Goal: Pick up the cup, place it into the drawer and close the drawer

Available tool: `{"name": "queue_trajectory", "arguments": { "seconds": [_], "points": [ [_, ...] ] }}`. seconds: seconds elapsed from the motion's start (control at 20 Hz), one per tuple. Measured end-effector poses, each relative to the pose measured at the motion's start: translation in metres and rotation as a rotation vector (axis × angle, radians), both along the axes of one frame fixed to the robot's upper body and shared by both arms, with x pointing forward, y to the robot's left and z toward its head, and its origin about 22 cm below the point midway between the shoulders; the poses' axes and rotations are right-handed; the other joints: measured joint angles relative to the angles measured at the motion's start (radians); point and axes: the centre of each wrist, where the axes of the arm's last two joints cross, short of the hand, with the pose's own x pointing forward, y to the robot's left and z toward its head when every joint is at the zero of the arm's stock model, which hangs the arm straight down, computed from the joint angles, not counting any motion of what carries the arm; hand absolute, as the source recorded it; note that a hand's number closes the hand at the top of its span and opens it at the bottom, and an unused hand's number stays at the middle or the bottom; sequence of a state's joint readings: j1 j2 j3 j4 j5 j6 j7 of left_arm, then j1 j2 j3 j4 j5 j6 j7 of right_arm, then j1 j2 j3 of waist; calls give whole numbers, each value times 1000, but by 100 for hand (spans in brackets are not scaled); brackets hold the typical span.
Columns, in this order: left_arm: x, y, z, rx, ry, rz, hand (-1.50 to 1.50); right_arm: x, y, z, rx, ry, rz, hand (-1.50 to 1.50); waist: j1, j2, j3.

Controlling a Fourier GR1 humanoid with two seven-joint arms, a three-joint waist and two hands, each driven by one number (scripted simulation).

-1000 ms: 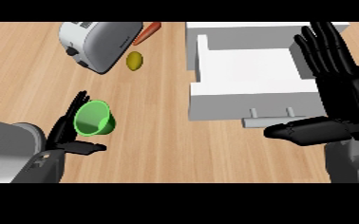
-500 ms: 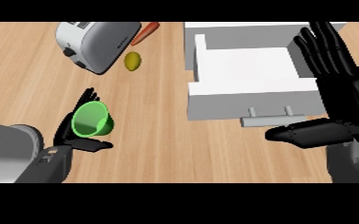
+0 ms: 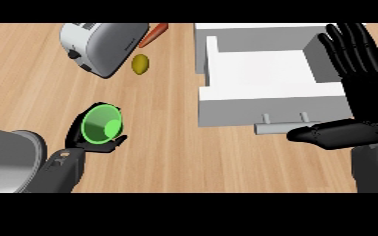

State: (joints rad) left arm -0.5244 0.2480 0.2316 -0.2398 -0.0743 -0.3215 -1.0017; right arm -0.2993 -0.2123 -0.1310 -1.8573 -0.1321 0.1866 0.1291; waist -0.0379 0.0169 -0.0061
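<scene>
A green cup sits in my left hand at the lower left, mouth tilted toward the camera, with the black fingers and thumb curled round it. The white drawer stands pulled open at the upper right, its inside bare and its handle facing me. My right hand rests open at the right edge, fingers straight and pointing up over the drawer's right wall, thumb stretched left just below the handle.
A silver toaster lies at the upper left, with a yellow lemon just right of it and an orange carrot beyond. Bare wooden counter spreads between the cup and the drawer.
The left hand has shifted slightly to the right with the cup in it. The right hand has shifted slightly to the right.
</scene>
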Motion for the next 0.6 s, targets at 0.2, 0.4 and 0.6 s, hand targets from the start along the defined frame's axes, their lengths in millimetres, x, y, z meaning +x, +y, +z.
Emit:
{"name": "queue_trajectory", "arguments": {
  "seconds": [0.2, 0.4, 0.6],
  "points": [
    [7, -5, 4, 30, -86, 64, 150, 1, 0, -1, -3, 10, -1, -150, 2, -1, 0],
    [10, -10, 6, -21, -138, 170, 150, 0, -4, 0, 9, 10, -5, -150, 5, -3, 1],
    [12, -26, 3, -79, -182, 282, 150, -1, -1, -2, 3, 10, -5, -150, 14, -7, 2]
  ]
}}
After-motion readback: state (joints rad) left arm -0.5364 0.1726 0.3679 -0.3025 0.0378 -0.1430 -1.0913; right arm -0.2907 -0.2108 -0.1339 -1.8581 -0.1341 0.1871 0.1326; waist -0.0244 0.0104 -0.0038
